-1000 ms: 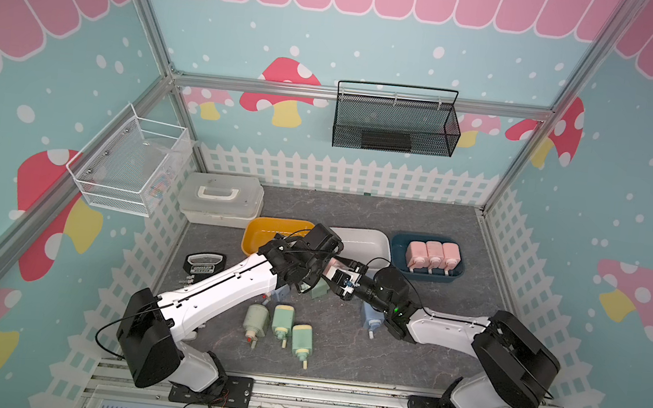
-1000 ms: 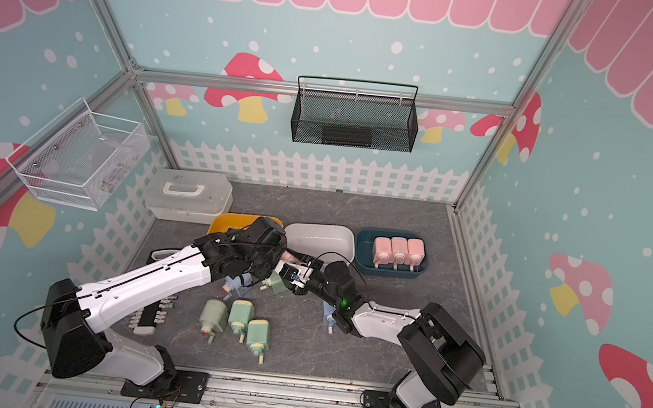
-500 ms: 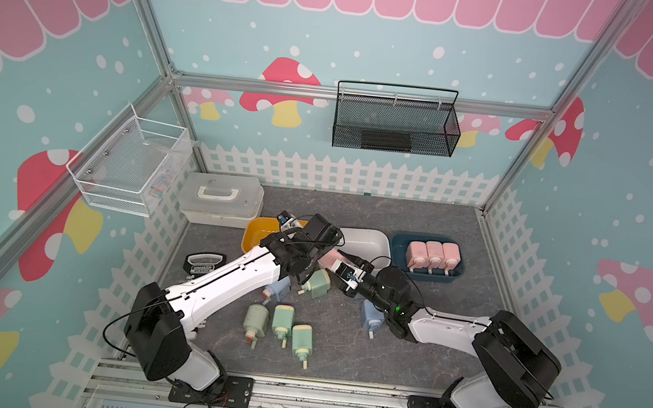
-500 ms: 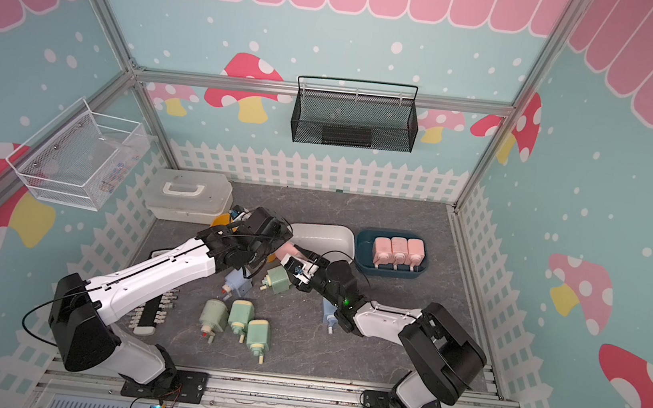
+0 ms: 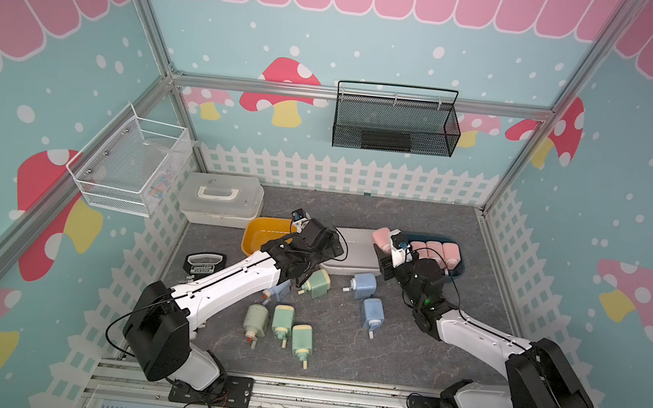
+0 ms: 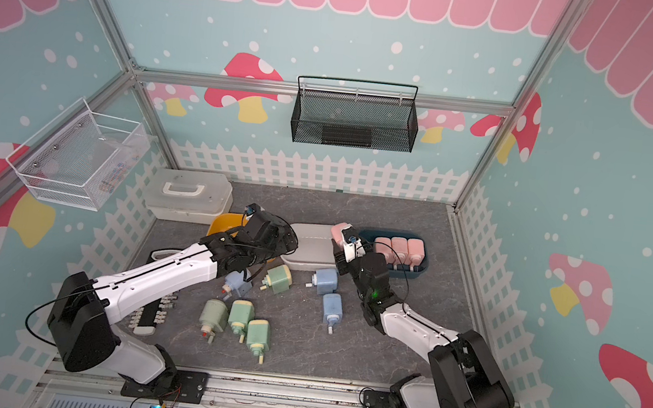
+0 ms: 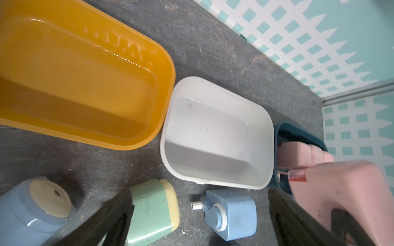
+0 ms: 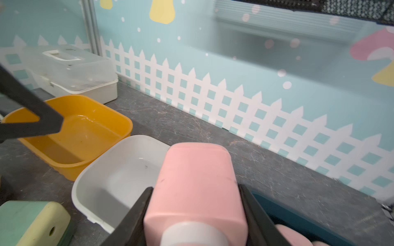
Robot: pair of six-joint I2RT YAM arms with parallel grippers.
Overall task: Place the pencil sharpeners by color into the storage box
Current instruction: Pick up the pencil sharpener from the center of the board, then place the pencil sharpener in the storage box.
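Pink sharpener [image 8: 196,170], rounded, boxy | right gripper [image 8: 195,191] clamps it | left gripper [image 7: 199,194] apart

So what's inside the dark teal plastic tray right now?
Three pastel pink plastic sharpeners lie side by side in the dark teal plastic tray. The black right arm covers the tray's near edge, so anything there is hidden.

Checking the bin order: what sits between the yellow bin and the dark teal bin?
The empty white bin, flanked by the yellow bin and the dark teal bin; clearest in the left wrist view.
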